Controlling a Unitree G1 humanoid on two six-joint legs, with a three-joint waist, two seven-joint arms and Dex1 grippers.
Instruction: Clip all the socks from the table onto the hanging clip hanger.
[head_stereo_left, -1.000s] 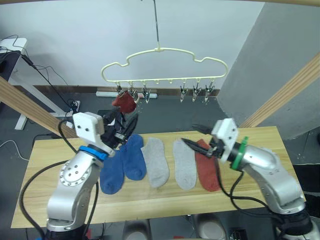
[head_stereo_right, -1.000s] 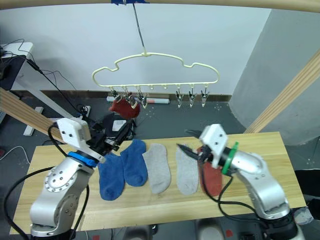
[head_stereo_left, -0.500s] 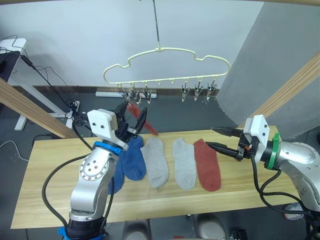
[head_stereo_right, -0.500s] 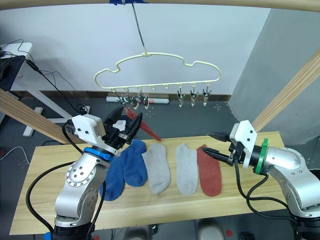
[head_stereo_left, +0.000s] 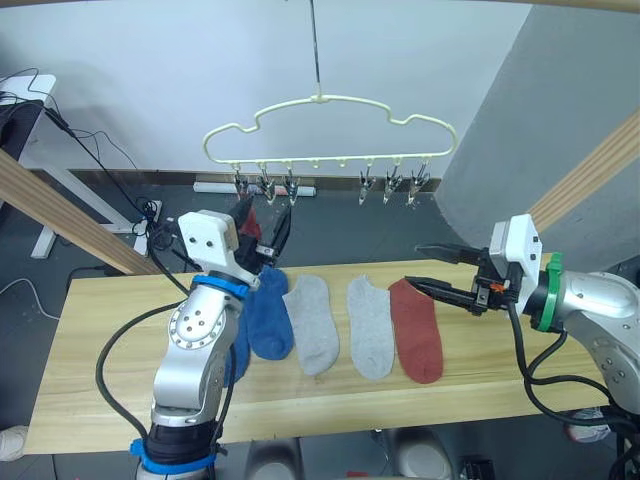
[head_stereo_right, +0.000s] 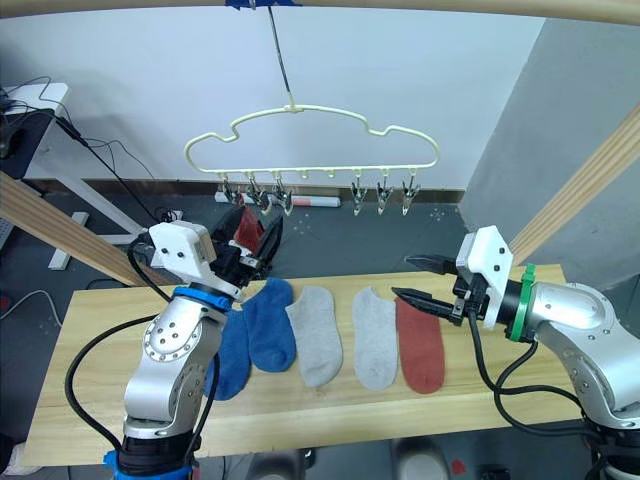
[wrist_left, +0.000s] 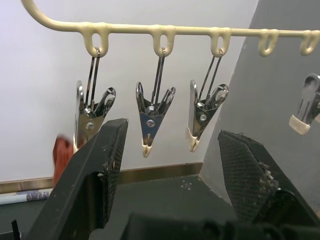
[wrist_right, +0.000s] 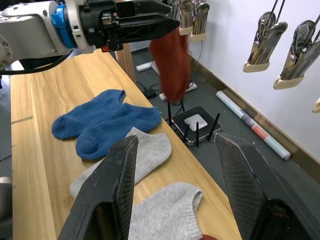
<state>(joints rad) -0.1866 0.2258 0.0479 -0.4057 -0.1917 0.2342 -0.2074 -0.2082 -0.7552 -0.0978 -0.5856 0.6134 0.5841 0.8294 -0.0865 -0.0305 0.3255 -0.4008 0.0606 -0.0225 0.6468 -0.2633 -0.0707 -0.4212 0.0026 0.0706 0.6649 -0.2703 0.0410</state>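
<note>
red sock (wrist_right: 171, 62) now hangs clipped | left jaws released, open | right jaws open

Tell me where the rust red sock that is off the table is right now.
It hangs from the leftmost clip of the clip hanger, just beyond the left hand, above the blue socks; the rust red sock shows best in the right wrist view.
</note>
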